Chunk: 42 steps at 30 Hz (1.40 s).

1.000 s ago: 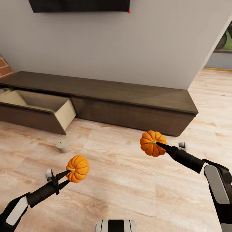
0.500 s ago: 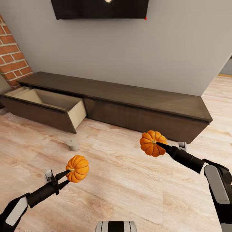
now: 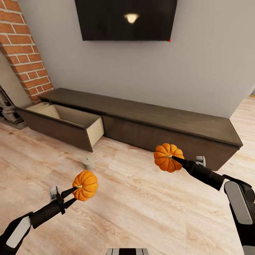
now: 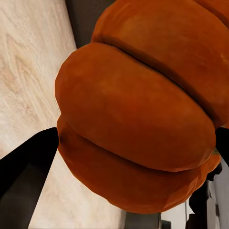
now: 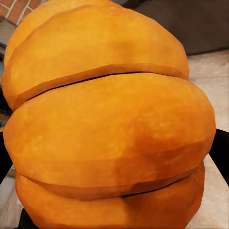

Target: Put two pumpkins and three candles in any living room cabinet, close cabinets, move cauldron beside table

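A pale wood floor (image 3: 141, 209) ran to a grey wall bearing a dark screen (image 3: 125, 19), brick at the left. The long brown cabinet (image 3: 170, 122) stood below, its left drawer (image 3: 67, 122) pulled open, what looked like a candle (image 3: 88, 163) on the floor nearby. The left gripper (image 3: 72, 194) was clamped on one pumpkin (image 3: 85, 185), the right gripper (image 3: 174, 158) on the other pumpkin (image 3: 168, 157), both held above the floor.

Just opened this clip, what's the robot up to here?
It holds one pumpkin in each gripper: the left gripper grips the left pumpkin, the right gripper the right pumpkin. Ahead, the long cabinet has its left drawer pulled open. One candle sits on the floor near it.
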{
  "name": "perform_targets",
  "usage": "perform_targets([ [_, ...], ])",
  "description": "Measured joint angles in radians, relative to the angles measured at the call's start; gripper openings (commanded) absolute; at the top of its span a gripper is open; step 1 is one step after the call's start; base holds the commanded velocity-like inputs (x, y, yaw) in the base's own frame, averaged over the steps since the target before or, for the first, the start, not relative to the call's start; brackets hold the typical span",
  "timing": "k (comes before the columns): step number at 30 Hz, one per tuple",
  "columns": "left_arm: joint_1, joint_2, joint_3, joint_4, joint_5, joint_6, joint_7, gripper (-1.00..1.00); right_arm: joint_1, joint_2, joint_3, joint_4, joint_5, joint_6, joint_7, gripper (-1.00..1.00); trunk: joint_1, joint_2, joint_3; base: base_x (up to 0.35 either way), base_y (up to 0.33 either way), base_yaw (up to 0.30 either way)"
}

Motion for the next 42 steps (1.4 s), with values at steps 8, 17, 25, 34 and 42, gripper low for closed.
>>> perform_targets([
  [8,0.000,-0.002,0.000,0.000,-0.001,0.000,0.001,-1.00,0.000,0.000,0.001,0.001,0.000,0.000,0.000,-1.00,-0.004,0.002,0.042,0.000,0.000,0.166],
  [17,0.000,-0.002,-0.001,0.000,-0.001,-0.001,0.001,-1.00,0.000,0.000,0.001,0.000,0.000,0.000,0.000,-1.00,-0.008,0.004,0.089,0.000,0.000,0.170],
  [25,0.000,-0.002,-0.001,0.000,-0.001,-0.001,0.000,-1.00,0.000,0.000,0.001,0.000,-0.001,0.001,0.000,-1.00,-0.011,0.006,0.127,0.000,0.000,0.172],
  [34,0.000,-0.001,0.000,0.000,-0.002,-0.002,0.000,-1.00,0.000,0.001,0.002,0.000,0.003,0.000,-0.001,-1.00,-0.011,0.006,0.140,0.000,0.000,0.173],
  [42,0.000,0.000,0.001,0.000,-0.005,-0.003,0.000,-1.00,0.000,0.000,0.002,0.001,0.004,-0.001,-0.003,-1.00,-0.010,0.006,0.151,-0.065,0.164,0.178],
])
